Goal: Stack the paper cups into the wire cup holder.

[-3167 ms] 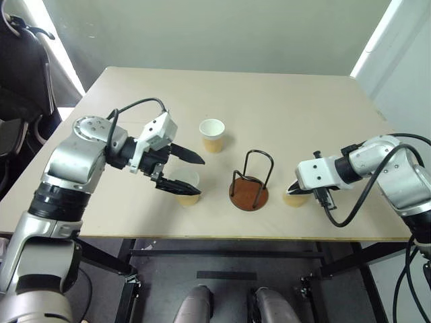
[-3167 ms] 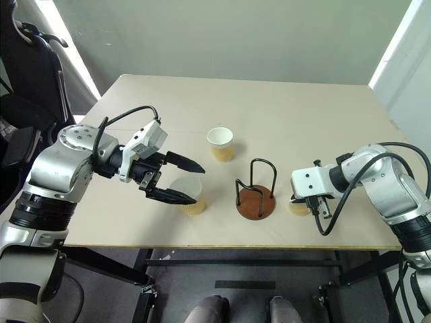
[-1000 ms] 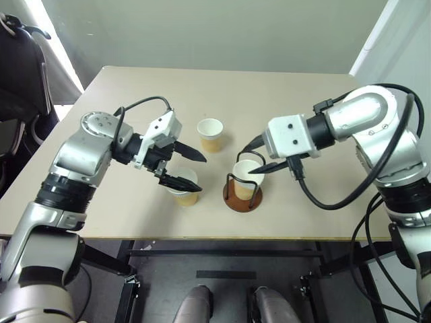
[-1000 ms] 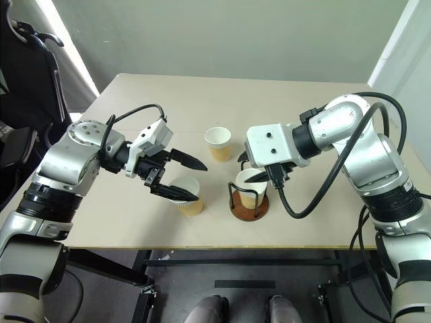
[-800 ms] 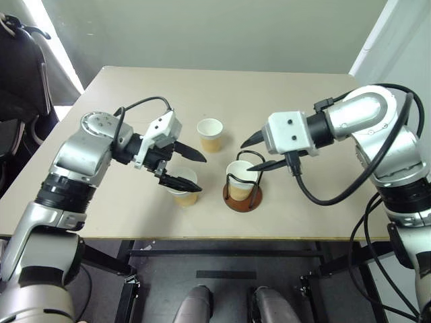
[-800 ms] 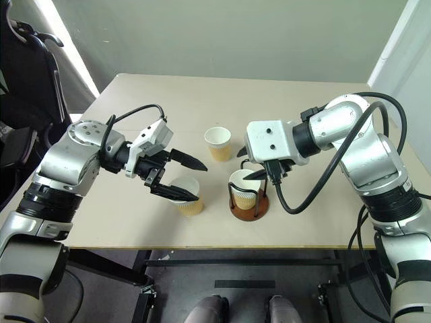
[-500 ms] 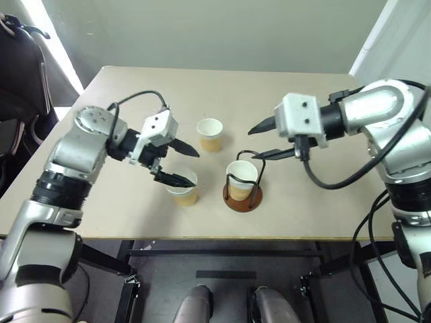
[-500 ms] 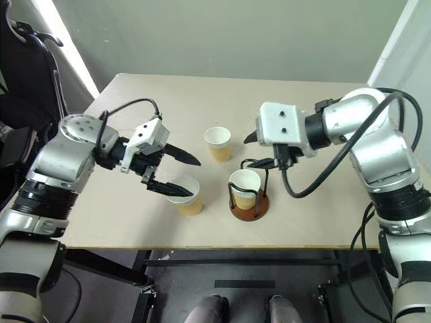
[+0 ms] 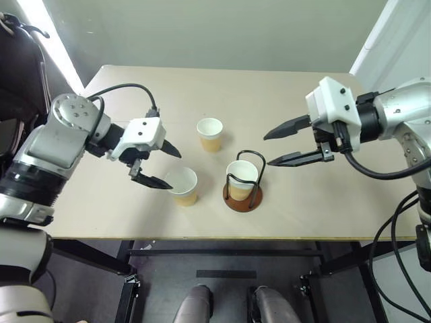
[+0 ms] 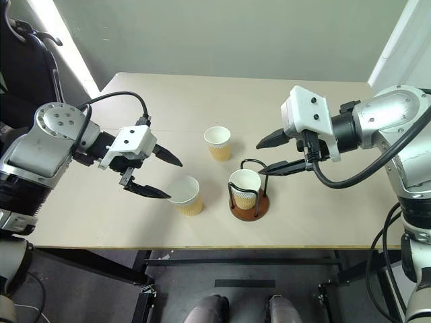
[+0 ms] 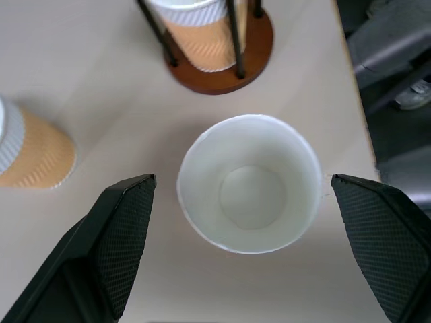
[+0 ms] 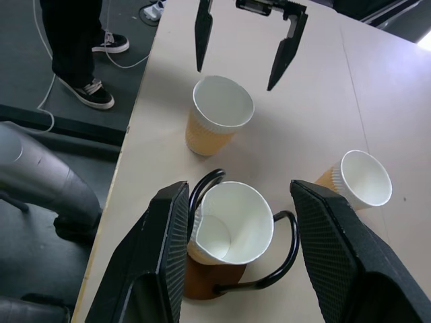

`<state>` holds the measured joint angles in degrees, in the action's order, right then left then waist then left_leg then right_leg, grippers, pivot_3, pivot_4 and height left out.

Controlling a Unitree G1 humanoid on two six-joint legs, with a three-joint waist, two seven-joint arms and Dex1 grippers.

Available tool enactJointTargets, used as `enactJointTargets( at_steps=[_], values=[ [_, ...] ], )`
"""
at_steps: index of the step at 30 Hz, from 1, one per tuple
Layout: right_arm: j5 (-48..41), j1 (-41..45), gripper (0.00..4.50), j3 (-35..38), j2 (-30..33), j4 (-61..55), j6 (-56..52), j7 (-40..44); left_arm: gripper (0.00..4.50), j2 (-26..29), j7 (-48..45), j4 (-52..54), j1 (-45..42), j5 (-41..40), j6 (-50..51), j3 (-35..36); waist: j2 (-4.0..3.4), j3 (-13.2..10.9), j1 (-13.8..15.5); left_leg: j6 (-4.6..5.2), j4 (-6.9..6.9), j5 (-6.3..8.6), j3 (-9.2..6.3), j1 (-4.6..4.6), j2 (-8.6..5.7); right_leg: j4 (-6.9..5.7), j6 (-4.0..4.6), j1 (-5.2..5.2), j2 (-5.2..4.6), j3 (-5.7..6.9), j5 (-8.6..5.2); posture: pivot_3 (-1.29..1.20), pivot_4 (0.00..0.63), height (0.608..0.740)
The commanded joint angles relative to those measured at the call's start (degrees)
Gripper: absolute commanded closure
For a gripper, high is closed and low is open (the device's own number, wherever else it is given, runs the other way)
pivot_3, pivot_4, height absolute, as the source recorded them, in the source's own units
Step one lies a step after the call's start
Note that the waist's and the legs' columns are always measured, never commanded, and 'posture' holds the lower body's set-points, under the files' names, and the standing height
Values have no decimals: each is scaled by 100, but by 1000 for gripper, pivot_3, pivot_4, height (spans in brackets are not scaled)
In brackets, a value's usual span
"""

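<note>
One paper cup (image 9: 242, 176) sits inside the wire cup holder (image 9: 241, 196), between its black hoops. My right gripper (image 9: 268, 149) hangs open and empty just right of the holder, above the table. A second paper cup (image 9: 182, 186) stands near the front edge, left of the holder. My left gripper (image 9: 172, 169) is open, its tips just left of that cup and clear of it. In the left wrist view this cup (image 11: 249, 182) lies ahead between the two fingers (image 11: 114, 235). A third paper cup (image 9: 211, 133) stands upright farther back.
The beige table (image 9: 316, 202) has bare room to the right of the holder and across the back. A black chair (image 9: 20, 67) stands off the table's left side. A person's legs and shoes (image 12: 81, 54) show on the floor by the table.
My right gripper let go of the cup in the holder and drew back to the right and upward. My left gripper backed off leftward from the front cup.
</note>
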<state>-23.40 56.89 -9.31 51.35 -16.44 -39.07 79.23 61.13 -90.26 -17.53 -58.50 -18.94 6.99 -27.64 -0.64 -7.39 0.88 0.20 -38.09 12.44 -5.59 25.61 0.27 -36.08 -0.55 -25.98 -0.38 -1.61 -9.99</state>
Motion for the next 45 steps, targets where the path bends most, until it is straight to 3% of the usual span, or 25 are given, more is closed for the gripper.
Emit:
enactJointTargets(
  at_steps=[1,10,30,33,43,45],
  values=[
    [-227,8,2155,280,196,-186,-83,54,0,244,-224,207,-143,-203,-168,-216,0,0,-2,0,0,0,0,0,0,0,0,0,0,0,0,0,150,740],
    [-224,-344,2155,243,365,-273,101,-38,0,284,-224,-114,-111,254,-843,-670,0,0,-2,0,-4,0,0,2,0,-3,1,-2,0,0,0,0,150,740],
    [-37,-559,2155,239,429,-162,352,-234,0,-136,-224,-204,246,774,-1122,-493,0,0,-3,1,-10,0,-1,15,0,-6,-35,-11,0,2,21,0,150,740],
    [-30,-574,2113,255,450,-150,375,-239,610,-155,-224,-208,201,757,-1100,-501,0,0,-4,1,-10,0,0,16,0,-6,-38,-12,0,2,23,0,150,740],
    [-37,-649,2113,275,519,-97,396,-203,4232,-163,-224,-172,74,582,-1024,-553,0,0,-2,1,-11,0,-1,17,0,-6,-42,-12,0,2,25,0,150,740],
    [-40,-670,2113,289,516,-74,410,-213,4452,-170,-224,-197,44,577,-1021,-560,0,0,-2,1,-11,0,-1,17,0,-6,-42,-12,0,2,25,0,150,740]
  ],
)
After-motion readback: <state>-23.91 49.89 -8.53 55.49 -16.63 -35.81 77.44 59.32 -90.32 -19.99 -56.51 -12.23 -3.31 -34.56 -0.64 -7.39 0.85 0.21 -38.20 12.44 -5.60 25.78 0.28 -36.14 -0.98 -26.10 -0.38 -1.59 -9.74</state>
